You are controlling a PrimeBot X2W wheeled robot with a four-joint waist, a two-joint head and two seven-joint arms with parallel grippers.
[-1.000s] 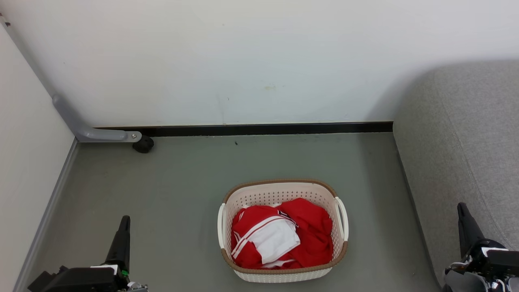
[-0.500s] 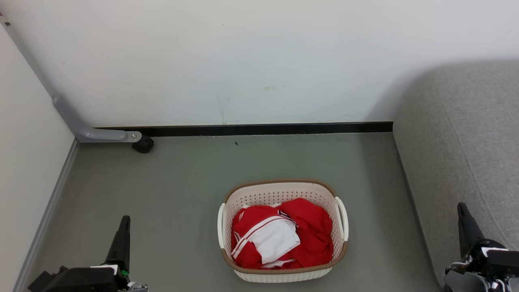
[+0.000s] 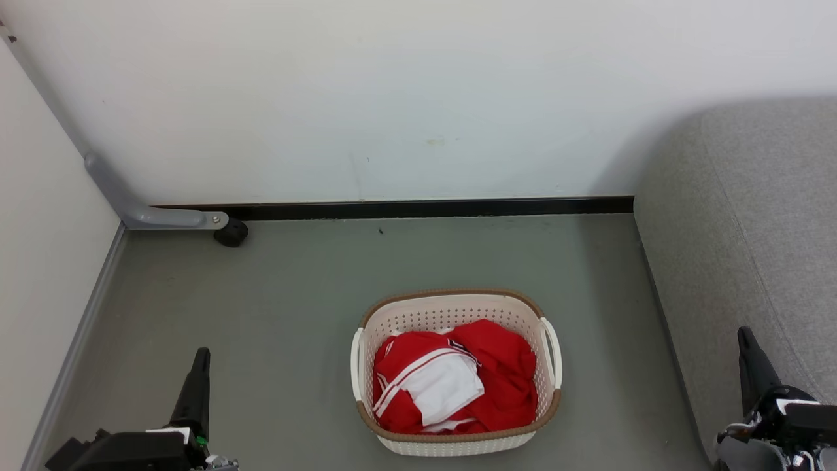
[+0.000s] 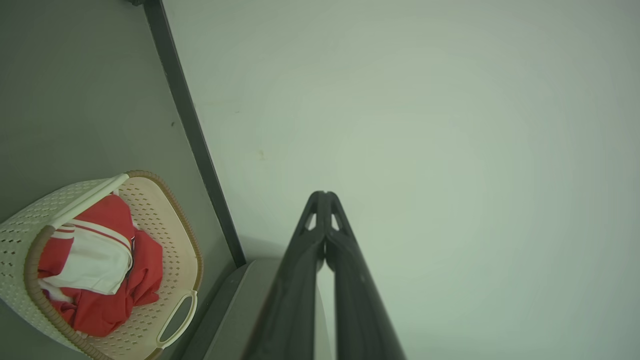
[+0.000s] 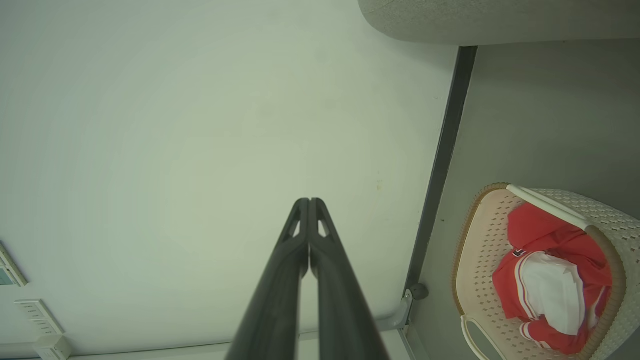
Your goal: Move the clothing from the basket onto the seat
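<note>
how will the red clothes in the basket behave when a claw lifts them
The clothing lies crumpled in folds, so it is probably floppy and would drape from a pinch. It looks thin, so likely light. Pieces overlap, so one may drag another against the basket rim.

Left tool [image 3: 201,358] and right tool [image 3: 745,340] both point forward, closed and empty.

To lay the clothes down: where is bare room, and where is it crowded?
The sofa is bare from the wall to the right hand. The floor is bare between basket and wall. Crowded: inside the basket, full of clothes.
</note>
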